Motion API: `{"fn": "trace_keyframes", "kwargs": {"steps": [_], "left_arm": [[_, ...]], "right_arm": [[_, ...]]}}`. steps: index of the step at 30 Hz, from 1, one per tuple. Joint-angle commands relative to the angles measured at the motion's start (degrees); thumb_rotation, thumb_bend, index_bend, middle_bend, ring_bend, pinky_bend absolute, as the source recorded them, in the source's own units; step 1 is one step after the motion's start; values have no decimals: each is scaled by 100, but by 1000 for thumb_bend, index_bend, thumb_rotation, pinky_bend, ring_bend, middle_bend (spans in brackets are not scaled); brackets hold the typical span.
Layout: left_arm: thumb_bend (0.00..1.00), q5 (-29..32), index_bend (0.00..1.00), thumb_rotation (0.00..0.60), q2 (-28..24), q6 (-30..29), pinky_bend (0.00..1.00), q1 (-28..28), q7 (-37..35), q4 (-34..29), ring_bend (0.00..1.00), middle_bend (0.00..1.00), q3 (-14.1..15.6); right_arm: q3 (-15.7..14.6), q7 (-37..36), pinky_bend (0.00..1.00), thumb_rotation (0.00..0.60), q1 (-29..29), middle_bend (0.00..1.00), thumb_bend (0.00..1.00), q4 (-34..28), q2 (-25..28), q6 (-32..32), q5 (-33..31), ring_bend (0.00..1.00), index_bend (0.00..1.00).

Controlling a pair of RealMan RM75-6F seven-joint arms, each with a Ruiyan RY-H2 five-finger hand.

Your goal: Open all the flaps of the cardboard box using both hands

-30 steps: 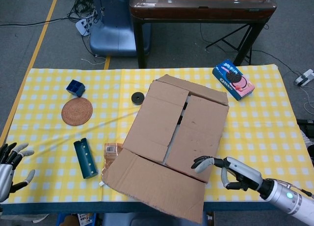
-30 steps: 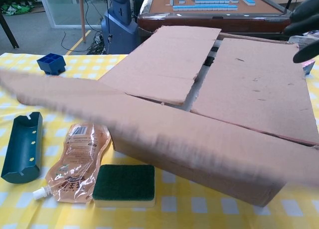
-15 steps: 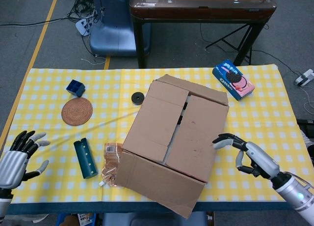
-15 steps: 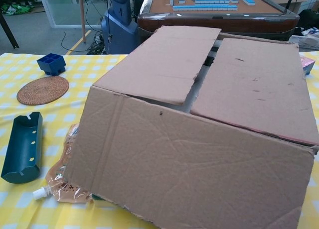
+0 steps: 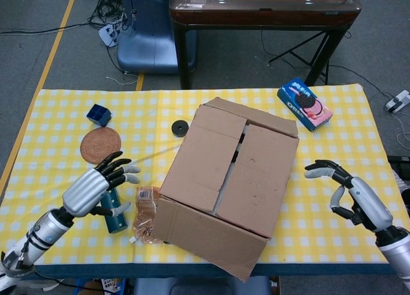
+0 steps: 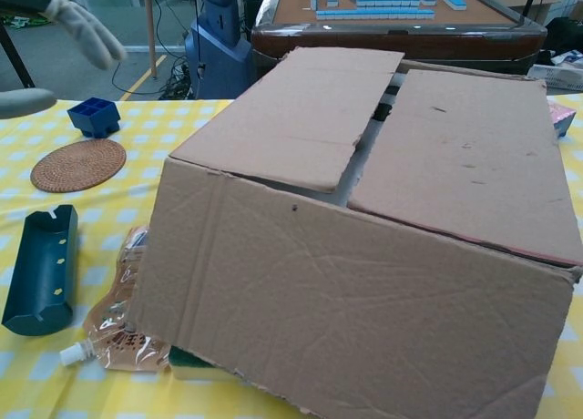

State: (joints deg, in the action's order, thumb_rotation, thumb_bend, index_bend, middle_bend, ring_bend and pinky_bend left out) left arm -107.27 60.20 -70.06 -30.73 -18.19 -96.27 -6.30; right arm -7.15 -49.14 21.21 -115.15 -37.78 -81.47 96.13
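Note:
The cardboard box [image 5: 225, 179] [image 6: 383, 209] sits mid-table. Its two top flaps lie flat with a narrow gap between them. The near flap [image 5: 208, 240] [image 6: 346, 310] hangs down over the front side. My left hand [image 5: 99, 187] hovers left of the box, above the teal holder, fingers spread and holding nothing; its fingertips [image 6: 86, 32] show at the chest view's top left. My right hand [image 5: 349, 195] hangs right of the box, apart from it, fingers half curled and empty.
A teal holder [image 5: 114, 211] and a clear pouch [image 5: 144, 211] lie left of the box's front. A wicker coaster [image 5: 100, 145], blue cup [image 5: 98, 114] and black disc [image 5: 180, 127] sit further back. A cookie box [image 5: 305, 103] lies back right.
The near flap has dropped from sticking out to hanging down the front. My left hand came in from the table's left edge toward the box. My right hand drew away rightward.

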Motion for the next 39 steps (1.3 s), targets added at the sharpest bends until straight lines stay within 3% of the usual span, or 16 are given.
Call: {"fn": "trace_keyframes", "kwargs": {"steps": [1,4,11,19,25,39], "left_arm": [[483,-294,432,212,241,539,0,-671,-311,-59,126,286,-87],[546,-487,446,200,485,710,0,-1071,-366,2,125,303,-107],[556,-699,429,191,1049,1149,0,-1832,-78,101,111,303,-141],[556,-271,348,191,1527,1776,0,-2375,713,106,73,264,-324],[556,325,343,191,1813,2211,0,-2610,1266,184,73,258,-459],[556,967,396,147,2130,2199,0,-2707,2296,263,67,221,-434]], "right_arm": [[40,-172,157,600,-52,236,968,-22,89,63,39,115,299],[78,-161,157,600,-99,237,968,-35,110,111,24,115,299],[167,-104,157,600,-190,236,968,-28,129,249,-64,115,297],[212,-160,157,600,-286,237,968,10,79,413,-61,115,285],[267,-233,158,600,-305,237,968,41,75,518,-39,115,280],[351,-421,157,600,-407,237,968,142,45,576,16,115,268]]}}
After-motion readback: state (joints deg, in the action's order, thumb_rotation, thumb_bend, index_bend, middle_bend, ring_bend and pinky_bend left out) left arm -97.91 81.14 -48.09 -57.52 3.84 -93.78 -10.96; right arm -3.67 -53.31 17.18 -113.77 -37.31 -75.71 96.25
